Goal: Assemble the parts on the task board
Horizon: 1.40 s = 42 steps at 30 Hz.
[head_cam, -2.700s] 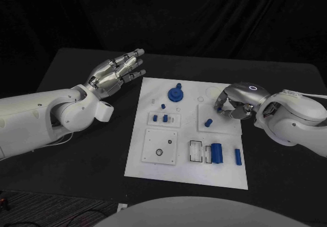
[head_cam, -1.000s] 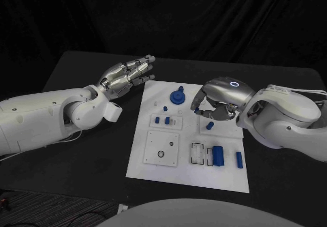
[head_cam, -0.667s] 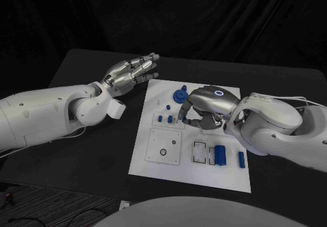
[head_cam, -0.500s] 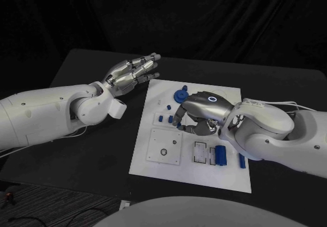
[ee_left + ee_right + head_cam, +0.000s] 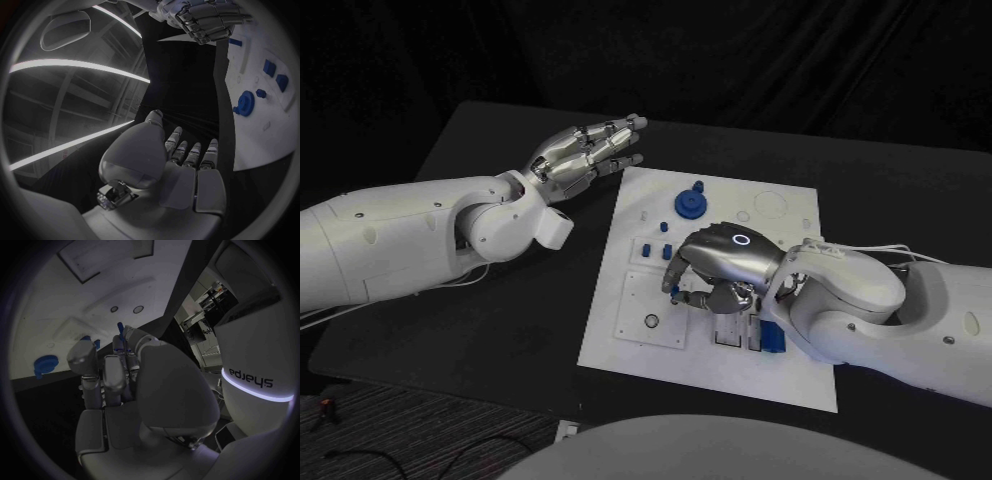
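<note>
Since the earlier frames my right hand has swung from the board's three o'clock edge across to its middle, and now hovers over the lower half of the task board, fingers curled downward. A small blue part shows at my fingertips in the right wrist view, so I judge I am pinching it, though the contact itself is partly hidden. My left hand has barely shifted: it hangs off the board's eleven o'clock corner, fingers apart and straight, holding nothing. On the board, the blue gear stands toward twelve o'clock, two small blue pegs sit at nine o'clock of my right hand, and the white square plate lies at seven o'clock of it. My worry is the placement: my own fingertips partly block the head view of the target, so the part could tilt, miss its seat, or slip from a shallow pinch and roll among the others.
</note>
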### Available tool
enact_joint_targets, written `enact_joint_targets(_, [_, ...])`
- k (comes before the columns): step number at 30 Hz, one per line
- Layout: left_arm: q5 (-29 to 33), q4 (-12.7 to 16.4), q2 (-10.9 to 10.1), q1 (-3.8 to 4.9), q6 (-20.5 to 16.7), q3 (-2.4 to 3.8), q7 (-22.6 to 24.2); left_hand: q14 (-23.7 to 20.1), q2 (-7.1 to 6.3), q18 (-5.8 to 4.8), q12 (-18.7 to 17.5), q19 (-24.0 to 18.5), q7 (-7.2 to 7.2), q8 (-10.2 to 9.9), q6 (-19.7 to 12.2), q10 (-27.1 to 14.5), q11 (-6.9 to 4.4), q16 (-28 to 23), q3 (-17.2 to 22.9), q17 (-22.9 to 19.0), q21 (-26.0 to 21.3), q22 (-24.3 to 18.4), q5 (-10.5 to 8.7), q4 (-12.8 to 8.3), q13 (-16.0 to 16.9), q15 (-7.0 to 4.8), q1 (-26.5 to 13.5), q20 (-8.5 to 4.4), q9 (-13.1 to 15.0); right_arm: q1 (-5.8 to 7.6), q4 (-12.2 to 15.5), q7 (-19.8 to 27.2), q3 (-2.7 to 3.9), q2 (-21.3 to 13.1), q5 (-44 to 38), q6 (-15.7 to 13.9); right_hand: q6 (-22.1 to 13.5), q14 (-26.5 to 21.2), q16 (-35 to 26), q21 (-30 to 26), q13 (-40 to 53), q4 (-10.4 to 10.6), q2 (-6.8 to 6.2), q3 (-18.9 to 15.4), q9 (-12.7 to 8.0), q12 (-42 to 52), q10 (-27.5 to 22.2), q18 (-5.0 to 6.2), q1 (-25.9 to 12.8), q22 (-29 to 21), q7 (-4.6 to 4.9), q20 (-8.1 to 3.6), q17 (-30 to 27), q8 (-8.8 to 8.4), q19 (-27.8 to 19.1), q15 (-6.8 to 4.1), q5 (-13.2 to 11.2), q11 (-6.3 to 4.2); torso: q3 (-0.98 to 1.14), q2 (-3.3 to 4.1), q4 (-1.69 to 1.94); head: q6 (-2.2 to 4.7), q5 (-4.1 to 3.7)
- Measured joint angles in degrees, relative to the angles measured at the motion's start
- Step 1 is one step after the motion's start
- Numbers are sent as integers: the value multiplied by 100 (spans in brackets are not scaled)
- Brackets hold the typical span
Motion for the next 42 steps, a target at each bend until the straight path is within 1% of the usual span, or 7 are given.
enact_joint_targets(5, [0,3,0,0,16,-1,-46,0,0,0,0,0,0,0,0,0,0,0,0,0,0,0,0,0,0,0,0,0,0,-55,-14,30,1,0,-107,-11,0,21,0,29,-3,-23,8,-8,0,-11,0,0,8,0,0,0,14,-21,0,-21,0,0,-6,-4,-2,-1,8])
enact_joint_targets(10, [0,7,1,0,28,-1,-79,0,0,1,0,0,0,0,0,0,0,0,0,0,0,0,0,0,-1,0,0,0,0,-112,-66,47,2,4,-178,-28,0,21,0,29,-16,-30,15,-1,1,-27,0,0,15,0,0,0,14,-21,0,-21,0,0,-6,-6,-9,-1,22])
enact_joint_targets(19, [0,24,-27,0,42,-1,-112,0,0,0,0,0,0,0,0,0,-1,0,0,0,0,6,0,0,4,0,0,0,5,-140,-137,53,1,5,-233,-73,0,21,22,28,-15,-30,15,-2,-5,-4,0,0,15,-1,0,0,32,-21,0,-21,-5,-1,-4,-7,-9,2,49])
enact_joint_targets(21, [0,24,-28,0,43,0,-114,0,0,0,0,0,23,0,23,0,-1,1,0,0,0,15,0,0,4,0,0,0,5,-152,-153,53,1,11,-240,-88,0,21,22,28,-14,-30,15,-2,-5,-4,-1,-1,15,-1,0,0,32,-21,0,-21,-5,-1,-3,-9,-9,2,54])
enact_joint_targets(31, [1,17,-25,0,51,1,-115,0,0,0,0,0,22,22,22,-1,-2,1,-17,1,0,22,0,-16,3,0,0,0,5,-218,-214,53,1,35,-258,-156,0,37,22,28,1,-29,14,-2,-5,-5,16,-1,14,4,0,0,44,-21,0,-5,-49,15,0,-16,-7,2,81])
enact_joint_targets(37, [1,4,-24,-1,56,-1,-116,0,3,0,0,0,22,22,22,-1,-2,1,-17,1,0,37,7,-16,3,1,3,0,5,-238,-215,53,1,49,-263,-173,0,37,22,55,1,-29,13,-3,-4,-6,16,-1,13,3,0,0,44,-21,0,-6,-73,15,1,-18,-5,2,83])
enact_joint_targets(42, [1,-24,3,-1,57,-1,-116,22,24,0,0,0,21,22,21,-1,-2,1,0,1,0,42,23,-32,3,22,24,0,4,-252,-215,49,1,49,-266,-175,0,37,22,55,1,-29,13,-3,-10,-10,16,0,13,3,0,0,43,-21,0,-6,-111,15,-3,-19,-5,2,81])
